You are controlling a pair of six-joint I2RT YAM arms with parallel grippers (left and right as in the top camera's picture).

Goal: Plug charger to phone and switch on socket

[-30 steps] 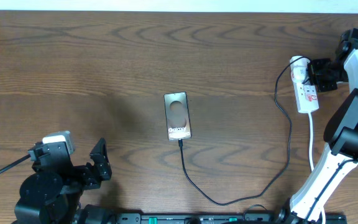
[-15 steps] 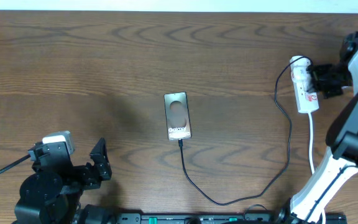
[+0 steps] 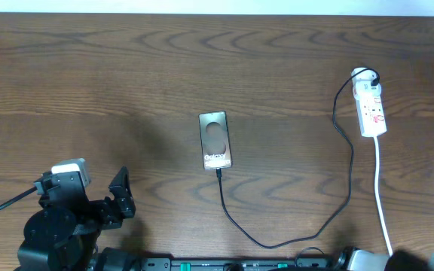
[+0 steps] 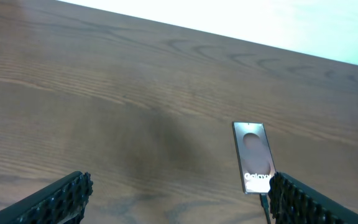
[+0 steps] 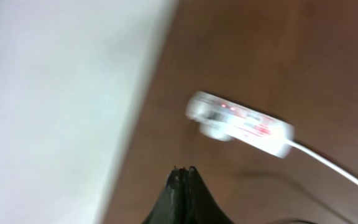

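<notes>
The phone point(image 3: 215, 141) is seen lying flat, back upward, near the middle of the wooden worktop point(image 3: 126, 68), its "Galaxy" lettering turned toward the near edge. Its near end is met by the tip of the charger point(image 3: 277, 242). The charger's thin black cable is looped toward the near edge and then carried up the right side to the far end of the socket point(image 3: 372, 109). The socket is laid lengthwise at the far right, well apart from the phone, and its white cord point(image 3: 383, 196) is run down toward the near edge. Red markings are seen on the socket, but whether it is switched on cannot be told.

The jaws of the left gripper point(image 4: 180, 185) are spread wide above bare worktop at the near left, and nothing is held. In the blurred right wrist view, the jaws of the right gripper point(image 5: 182, 180) are pressed together with nothing between them. The socket is seen ahead of them, apart.
</notes>
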